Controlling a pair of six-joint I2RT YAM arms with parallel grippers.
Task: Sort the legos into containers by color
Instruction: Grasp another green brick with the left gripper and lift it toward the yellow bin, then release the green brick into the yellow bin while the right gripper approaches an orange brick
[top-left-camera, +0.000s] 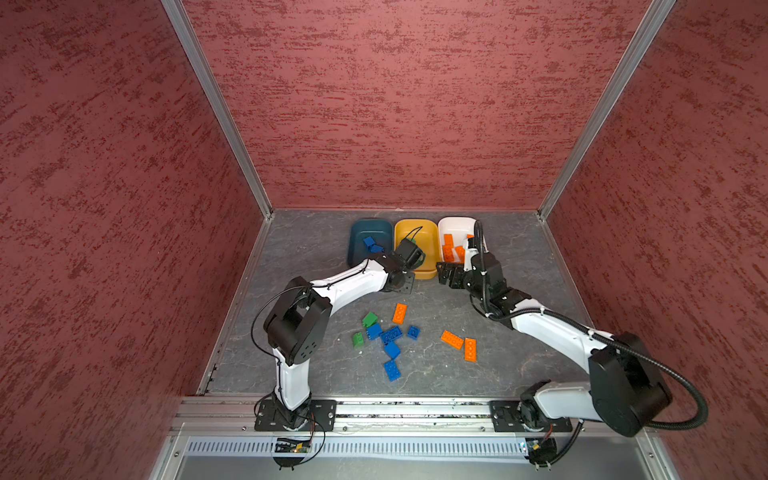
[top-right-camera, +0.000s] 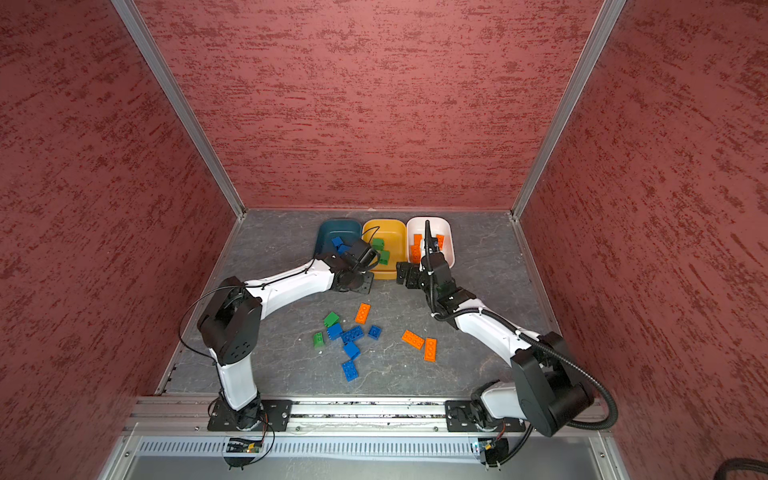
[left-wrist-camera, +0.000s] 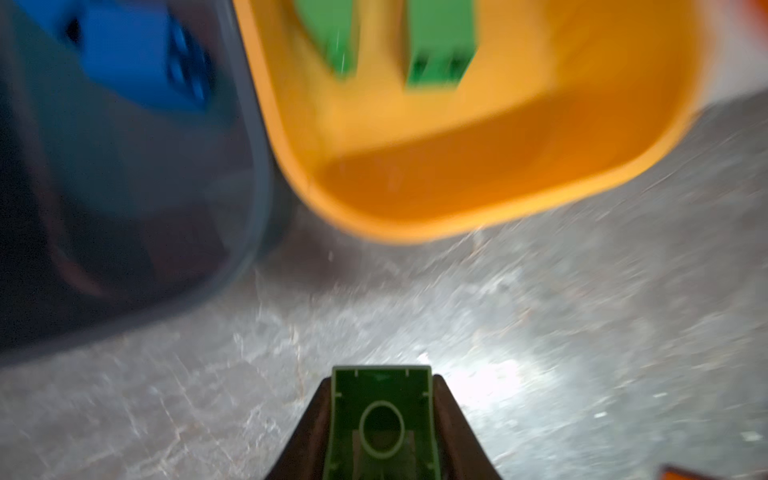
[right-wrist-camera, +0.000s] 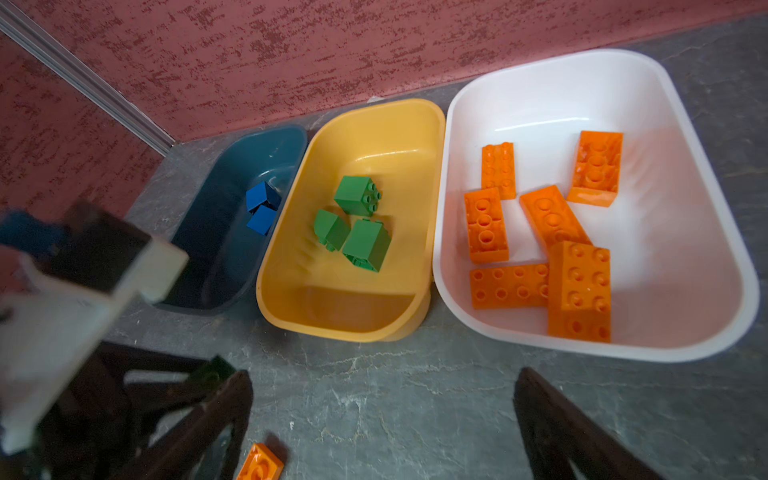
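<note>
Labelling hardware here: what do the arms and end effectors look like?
Both arms have white link shells, black joint housings and black base plates. The right arm carries a thick black corrugated hose; the left arm a thin black wire. The end effector fingers are dark and tapered.

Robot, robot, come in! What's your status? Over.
Left end effector shut on green lego. Right end effector open, empty. Yellow tub just ahead, bare table between.

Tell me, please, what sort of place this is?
Probably a robot lab's enclosed test cell: red textured wall panels in aluminium framing, two white-and-black arms bolted to a metal rail, studded plastic toy bricks on a grey stone-look tabletop.
</note>
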